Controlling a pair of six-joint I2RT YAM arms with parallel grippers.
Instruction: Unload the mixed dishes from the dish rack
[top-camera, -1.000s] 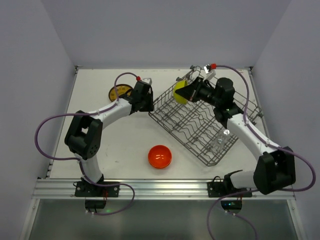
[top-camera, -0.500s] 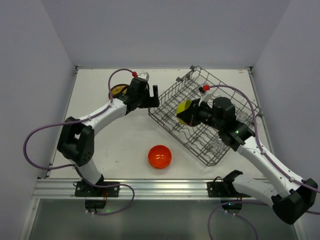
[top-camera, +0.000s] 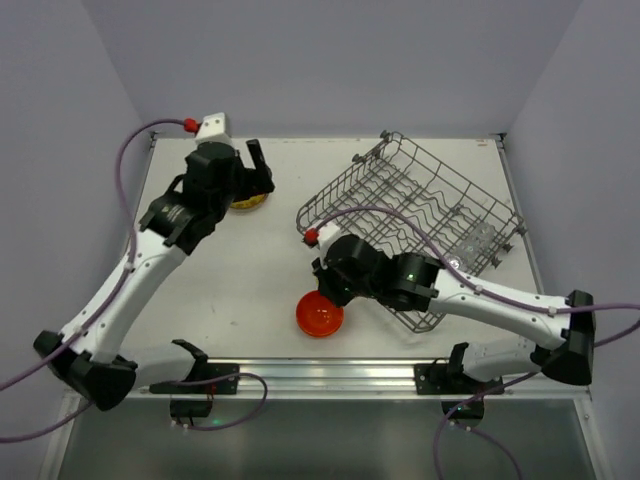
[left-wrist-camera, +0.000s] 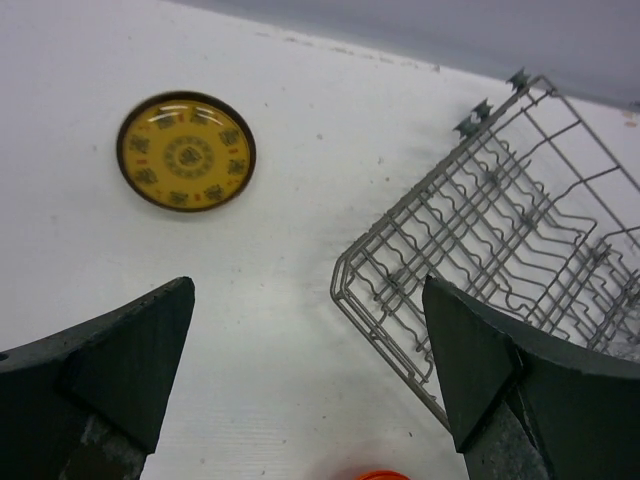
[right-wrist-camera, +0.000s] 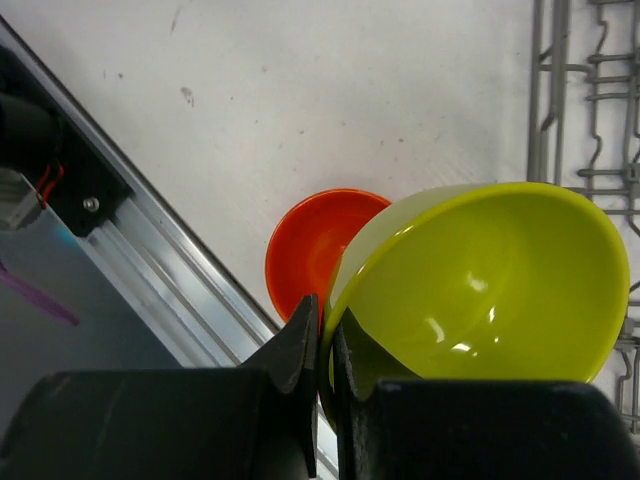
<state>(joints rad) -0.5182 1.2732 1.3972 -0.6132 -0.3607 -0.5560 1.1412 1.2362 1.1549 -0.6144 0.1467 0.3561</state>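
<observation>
Right gripper (right-wrist-camera: 325, 330) is pinching the rim of the yellow-green bowl (right-wrist-camera: 480, 290), fingers pressed together on the lip, and the bowl hangs clear of the dish rack (top-camera: 340, 180), just off its near-left corner. Directly under it sits an orange bowl (right-wrist-camera: 305, 260) on the table (top-camera: 230, 280). This looks like the set-down step of the unloading. The next move calls for a gentle drop in height and a level bowl before the fingers part, either nesting it into the orange one or landing just beside it.

The right arm lies low and stretched out along the rack's near side, wrist tipped down. The left arm reaches long and high off the rack's left side, and the left gripper (left-wrist-camera: 308, 300) is spread wide and holding nothing, looking down at the patterned plate (left-wrist-camera: 186, 151), which lies flat on the table well left of the rack. What seem to be clear glasses (top-camera: 478, 238) wait at the rack's right end.
</observation>
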